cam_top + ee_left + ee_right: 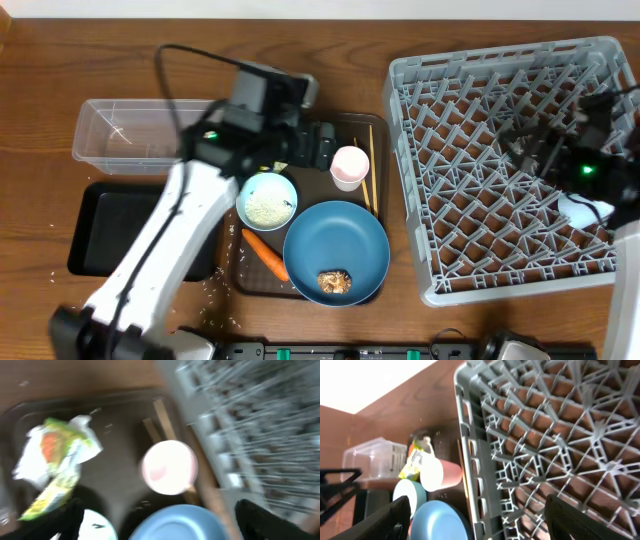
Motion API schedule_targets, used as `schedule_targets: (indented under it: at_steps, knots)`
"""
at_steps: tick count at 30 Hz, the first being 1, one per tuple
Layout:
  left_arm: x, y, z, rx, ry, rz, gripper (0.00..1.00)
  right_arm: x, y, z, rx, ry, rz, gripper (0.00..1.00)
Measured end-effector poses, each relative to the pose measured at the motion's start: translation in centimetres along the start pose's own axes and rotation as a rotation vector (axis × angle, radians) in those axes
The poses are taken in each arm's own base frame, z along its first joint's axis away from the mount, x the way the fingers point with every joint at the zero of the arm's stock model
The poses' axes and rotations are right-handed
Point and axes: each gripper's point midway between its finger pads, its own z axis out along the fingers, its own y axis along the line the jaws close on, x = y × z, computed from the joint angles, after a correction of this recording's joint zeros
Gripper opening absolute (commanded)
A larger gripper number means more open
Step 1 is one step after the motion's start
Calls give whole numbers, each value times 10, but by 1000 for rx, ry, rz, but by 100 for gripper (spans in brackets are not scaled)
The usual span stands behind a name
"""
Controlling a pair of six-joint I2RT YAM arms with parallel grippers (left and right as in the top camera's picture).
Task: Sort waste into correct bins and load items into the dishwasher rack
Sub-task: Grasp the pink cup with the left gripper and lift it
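My left gripper (322,146) (165,516) is open and empty above the brown serving tray, close to the pink cup (349,165) (168,467). A crumpled white and yellow-green wrapper (55,460) lies to the cup's left; the arm hides it from overhead. Two chopsticks (372,172) (161,422) lie beside the cup. The small light blue bowl (267,200) holds rice. The dark blue plate (336,245) carries a brown food lump (335,282). The carrot (265,254) lies at its left. My right gripper (525,140) (485,520) is open and empty over the grey rack (500,180) (545,435). I see no light blue cup.
The clear tub (135,135) stands at the back left, the black tray (105,230) in front of it. Rice grains (215,290) lie scattered on the table by the brown serving tray (255,280). A pale object (588,210) lies in the rack, partly under my right arm.
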Motion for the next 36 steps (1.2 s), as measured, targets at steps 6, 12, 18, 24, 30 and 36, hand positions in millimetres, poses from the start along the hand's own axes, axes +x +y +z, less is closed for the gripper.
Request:
schedule_targets:
  at_steps: [6, 12, 18, 24, 30, 36]
  knots:
    - [18, 33, 63, -133, 121, -7, 82, 8, 4, 10, 58, 30, -19, 80]
    - [23, 34, 106, -86, 154, -15, 76, 9, 2, 11, 80, 31, -16, 81]
    - [37, 28, 123, -64, 207, -18, 47, 8, 0, 11, 92, 30, -14, 81]
    - [47, 32, 134, -72, 241, -26, 6, 8, 0, 11, 95, 29, -15, 81]
    - [51, 31, 132, -70, 258, -31, 6, 8, -1, 11, 98, 28, -15, 83]
    - [38, 27, 87, -30, 220, -58, 6, 6, 0, 11, 95, 20, -20, 85]
